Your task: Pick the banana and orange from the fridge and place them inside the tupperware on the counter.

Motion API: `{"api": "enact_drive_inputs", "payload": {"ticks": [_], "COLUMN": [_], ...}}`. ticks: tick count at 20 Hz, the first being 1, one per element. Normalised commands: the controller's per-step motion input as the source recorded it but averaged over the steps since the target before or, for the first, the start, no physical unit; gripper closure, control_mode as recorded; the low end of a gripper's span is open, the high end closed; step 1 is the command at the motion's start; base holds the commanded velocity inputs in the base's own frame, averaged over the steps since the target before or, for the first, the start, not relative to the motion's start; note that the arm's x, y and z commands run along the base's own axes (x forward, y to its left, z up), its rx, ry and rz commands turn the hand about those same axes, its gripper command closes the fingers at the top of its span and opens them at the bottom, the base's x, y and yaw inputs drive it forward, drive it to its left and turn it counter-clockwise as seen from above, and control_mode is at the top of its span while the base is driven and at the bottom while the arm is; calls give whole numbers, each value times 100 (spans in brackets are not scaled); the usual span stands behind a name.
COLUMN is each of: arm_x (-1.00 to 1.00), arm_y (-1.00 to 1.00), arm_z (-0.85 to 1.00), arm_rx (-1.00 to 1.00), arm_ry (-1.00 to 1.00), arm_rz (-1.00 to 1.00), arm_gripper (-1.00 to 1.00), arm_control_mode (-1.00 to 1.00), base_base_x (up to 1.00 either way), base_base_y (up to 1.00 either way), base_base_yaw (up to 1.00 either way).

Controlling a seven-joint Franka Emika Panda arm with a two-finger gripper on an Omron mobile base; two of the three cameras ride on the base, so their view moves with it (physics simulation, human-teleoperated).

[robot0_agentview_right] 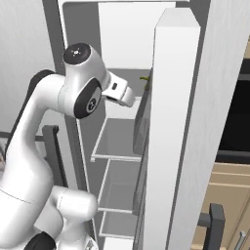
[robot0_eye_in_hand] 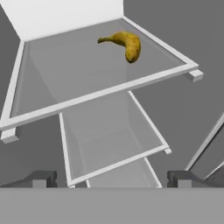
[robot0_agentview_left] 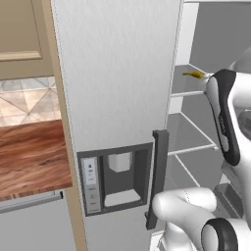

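Note:
The fridge stands with its right side open, showing grey shelves. The yellow banana lies on the back right of an upper shelf; its tip also pokes out past the arm and beside the inner door edge. My gripper hangs open in front of the shelves, higher than the banana and well short of it, with nothing between its fingertips. The reddish wood counter lies left of the fridge. The orange and the tupperware are out of view.
A closed fridge door with a dispenser recess and a dark vertical handle stands left of the opening. A white open door panel borders the shelves on the right. Lower shelves sit below the banana's shelf.

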Motion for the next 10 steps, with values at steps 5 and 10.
{"api": "enact_drive_inputs", "payload": {"ticks": [5,10], "arm_x": [49,41], "arm_y": [-15,-21], "arm_z": [0,0], "arm_rx": [0,0], "arm_ry": [0,1], "arm_rz": [0,0], "arm_gripper": [-100,-100], "arm_control_mode": [-100,-100], "base_base_x": [0,0], "base_base_y": [0,0], "base_base_yaw": [0,0]}}
